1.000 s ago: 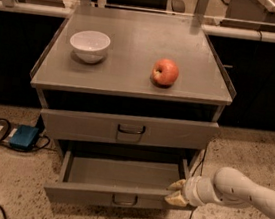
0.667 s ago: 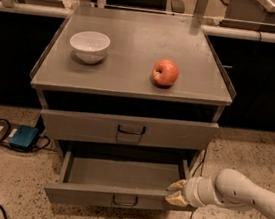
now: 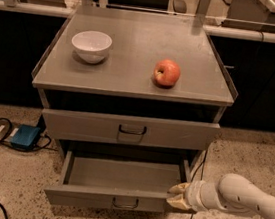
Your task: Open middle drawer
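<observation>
The middle drawer (image 3: 115, 198) is pulled out below the cabinet top, and its shallow grey tray (image 3: 124, 174) is bare. Its small dark loop handle (image 3: 126, 203) sits at the centre of the front. My gripper (image 3: 177, 195) is at the right end of this drawer's front, against its front right corner. The white arm (image 3: 239, 196) reaches in from the right. The drawer above it (image 3: 130, 129), with its own loop handle, stands a little way out. Any lower drawer is hidden under the open one.
A white bowl (image 3: 91, 45) and a red apple (image 3: 167, 72) sit on the cabinet top (image 3: 131, 83). A blue box with cables (image 3: 24, 136) lies on the floor at the left. Dark counters stand behind.
</observation>
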`<state>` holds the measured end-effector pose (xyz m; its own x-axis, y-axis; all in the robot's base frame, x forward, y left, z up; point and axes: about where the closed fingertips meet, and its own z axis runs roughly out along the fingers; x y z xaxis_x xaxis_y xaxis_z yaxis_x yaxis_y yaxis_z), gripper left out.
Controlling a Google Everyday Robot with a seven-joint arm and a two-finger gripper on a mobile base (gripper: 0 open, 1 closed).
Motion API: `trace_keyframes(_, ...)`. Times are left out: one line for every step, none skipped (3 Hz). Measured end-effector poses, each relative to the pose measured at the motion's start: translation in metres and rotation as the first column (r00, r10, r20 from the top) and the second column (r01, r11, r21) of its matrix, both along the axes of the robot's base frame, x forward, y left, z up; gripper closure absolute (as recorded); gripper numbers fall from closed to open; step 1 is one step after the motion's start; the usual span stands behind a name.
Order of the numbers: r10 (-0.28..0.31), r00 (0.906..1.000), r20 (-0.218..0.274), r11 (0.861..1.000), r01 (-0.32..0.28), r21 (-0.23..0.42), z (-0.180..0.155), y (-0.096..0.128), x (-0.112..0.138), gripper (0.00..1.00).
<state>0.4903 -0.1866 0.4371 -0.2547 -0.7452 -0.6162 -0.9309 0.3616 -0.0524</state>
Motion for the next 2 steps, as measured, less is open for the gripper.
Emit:
trace_keyframes(0.0, 1.0, 0.0, 1.0, 0.0, 0.0, 0.0, 0.0, 0.0, 0.5)
trace_keyframes(0.0, 1.0, 0.0, 1.0, 0.0, 0.0, 0.0, 0.0, 0.0, 0.27)
